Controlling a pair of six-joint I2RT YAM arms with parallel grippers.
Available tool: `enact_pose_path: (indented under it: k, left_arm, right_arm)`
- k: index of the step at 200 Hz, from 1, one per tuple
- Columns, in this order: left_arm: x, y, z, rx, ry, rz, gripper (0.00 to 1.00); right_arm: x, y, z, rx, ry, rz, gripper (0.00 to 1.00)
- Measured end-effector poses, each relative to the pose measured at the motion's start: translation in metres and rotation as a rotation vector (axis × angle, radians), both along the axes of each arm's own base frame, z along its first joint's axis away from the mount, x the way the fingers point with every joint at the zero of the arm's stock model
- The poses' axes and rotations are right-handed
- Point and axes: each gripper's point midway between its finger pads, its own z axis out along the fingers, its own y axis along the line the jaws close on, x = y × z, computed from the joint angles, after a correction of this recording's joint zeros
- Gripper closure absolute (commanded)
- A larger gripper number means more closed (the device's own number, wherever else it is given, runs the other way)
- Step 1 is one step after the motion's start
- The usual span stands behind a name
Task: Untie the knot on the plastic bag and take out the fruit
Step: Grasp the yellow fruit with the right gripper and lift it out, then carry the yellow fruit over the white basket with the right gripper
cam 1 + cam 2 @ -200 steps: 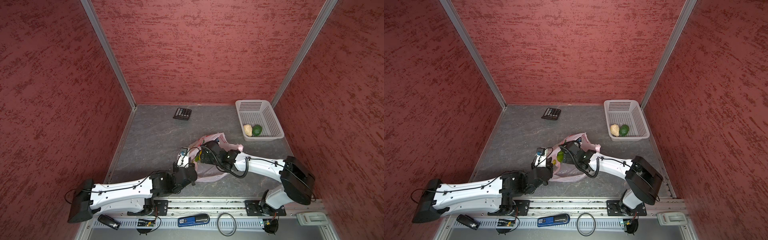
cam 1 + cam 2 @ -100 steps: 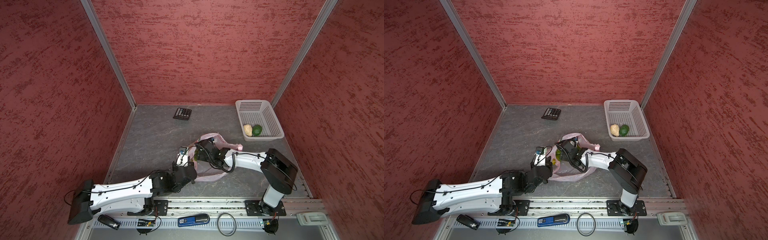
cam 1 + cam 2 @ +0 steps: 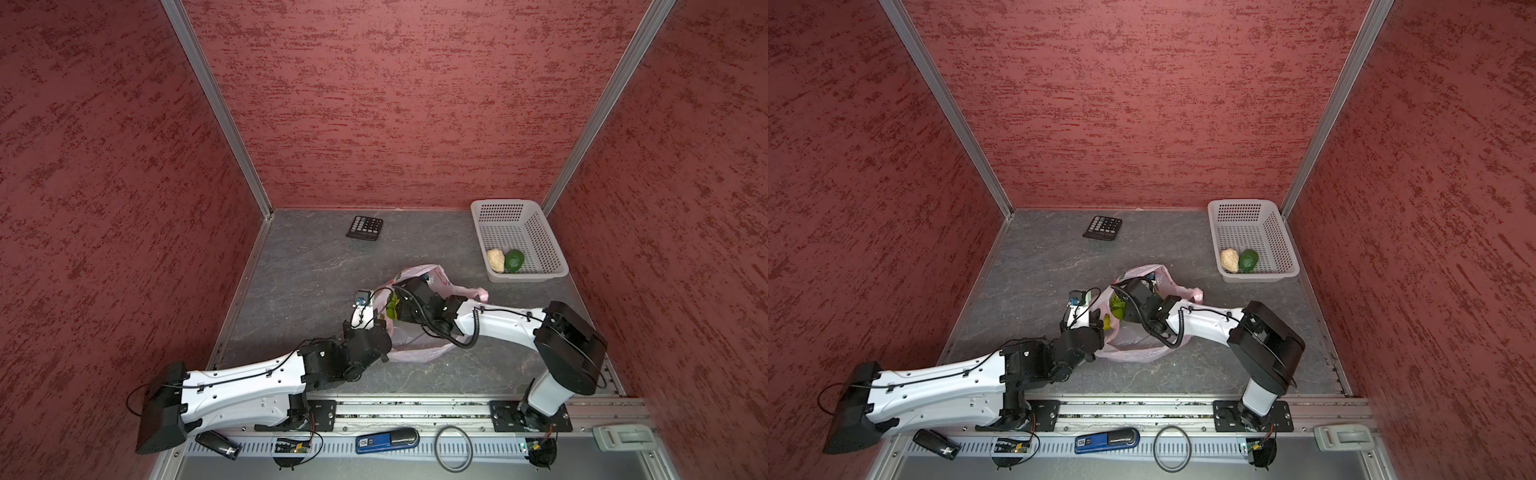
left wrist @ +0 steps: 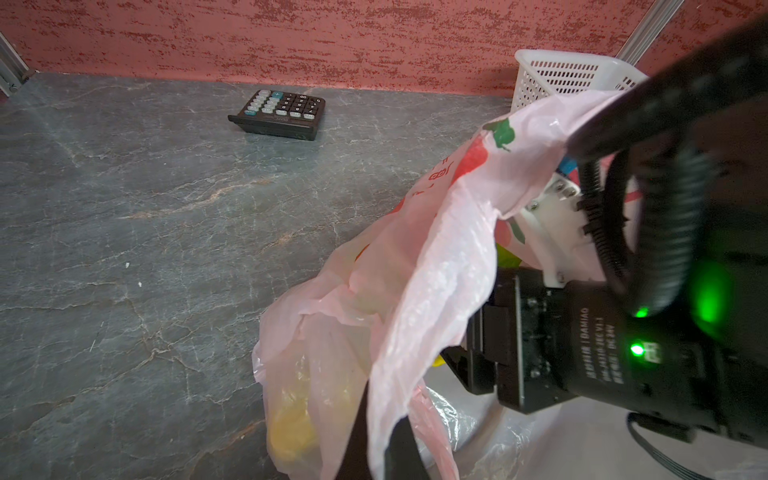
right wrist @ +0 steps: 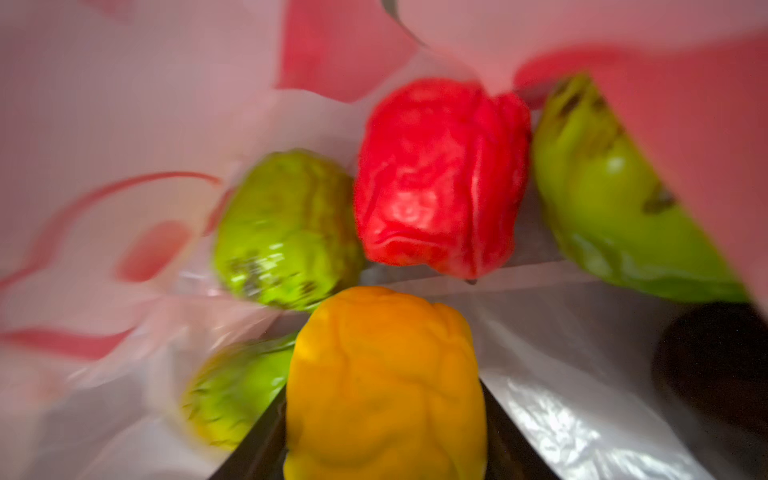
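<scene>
Left claw (image 4: 380,444) is pinching the plastic bag (image 4: 436,249) rim; right claw (image 5: 380,409) is clamping the yellow fruit (image 5: 386,357) inside, film crowding close.

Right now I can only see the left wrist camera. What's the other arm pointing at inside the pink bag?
Observer: A yellow fruit; the right gripper has its jaws either side of it.
Operator: Is there more fruit?
Observer: Yes, a red fruit and light green pieces lie behind it in the plastic bag.
Operator: Anything in the basket?
Observer: In both top views the basket holds a beige fruit and a dark green fruit.
</scene>
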Motion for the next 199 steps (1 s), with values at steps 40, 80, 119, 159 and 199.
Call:
enact_pose_path:
  k: [40,80,119,159,199]
  left_arm:
    - [0.006,0.004,0.003,-0.017,-0.007,0.023,1.00]
    - [0.010,0.005,0.005,-0.019,-0.009,0.025,1.00]
    - [0.010,0.004,0.005,-0.024,-0.009,0.023,1.00]
    - [0.010,0.004,0.005,-0.025,-0.005,0.018,1.00]
    - [0.010,0.001,0.004,-0.024,-0.002,0.007,1.00]
  right_arm:
    - [-0.016,0.001,0.038,0.064,-0.015,0.057,0.51]
    - [-0.037,-0.004,0.059,0.084,0.007,0.106,0.51]
    - [-0.046,-0.003,0.105,0.130,-0.014,0.136,0.51]
    - [-0.044,-0.006,0.179,0.193,-0.093,0.154,0.51]
    - [-0.010,-0.033,0.236,0.229,-0.186,0.108,0.51]
